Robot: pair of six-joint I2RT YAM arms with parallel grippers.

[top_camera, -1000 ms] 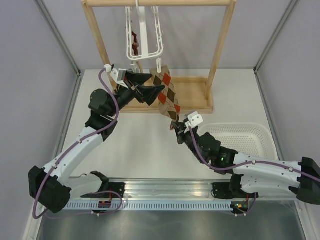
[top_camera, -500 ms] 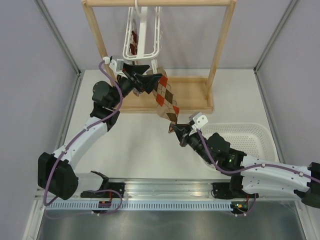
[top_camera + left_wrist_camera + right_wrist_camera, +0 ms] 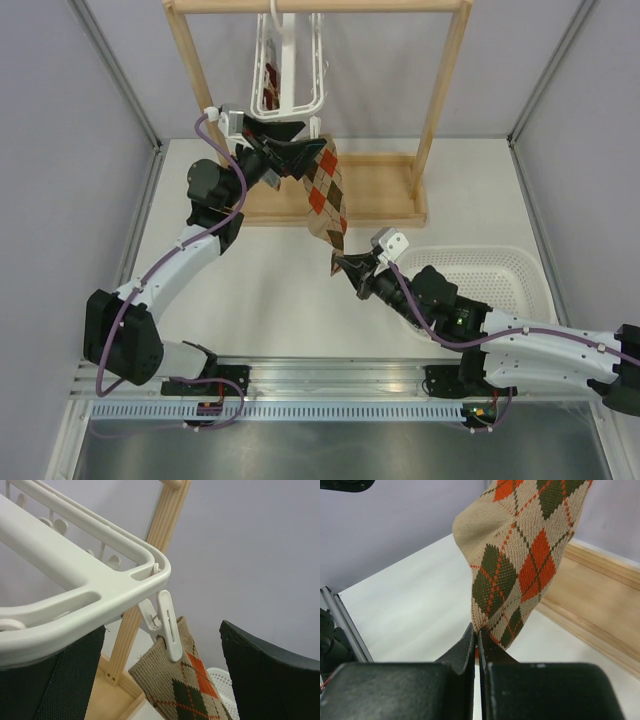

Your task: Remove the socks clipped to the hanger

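A brown, red and cream argyle sock (image 3: 325, 195) hangs by its cuff from a white clip (image 3: 167, 625) at the corner of the white hanger (image 3: 285, 70). My left gripper (image 3: 295, 157) is open, its two black fingers (image 3: 270, 675) standing either side of that clip and the sock's cuff (image 3: 185, 685) without touching them. My right gripper (image 3: 340, 265) is shut on the sock's toe end (image 3: 507, 575), holding it above the table; its jaws meet on the fabric's lower tip. Another dark red sock (image 3: 268, 78) hangs inside the hanger.
The hanger hooks over the top bar of a wooden rack (image 3: 440, 110), whose base (image 3: 385, 195) lies on the table behind the sock. A white perforated basket (image 3: 490, 270) sits at the right, just behind my right arm. Grey walls enclose the table.
My left gripper has moved up and back to the hanger's clip. My right gripper has shifted left with the toe, so the sock now hangs more nearly straight down.
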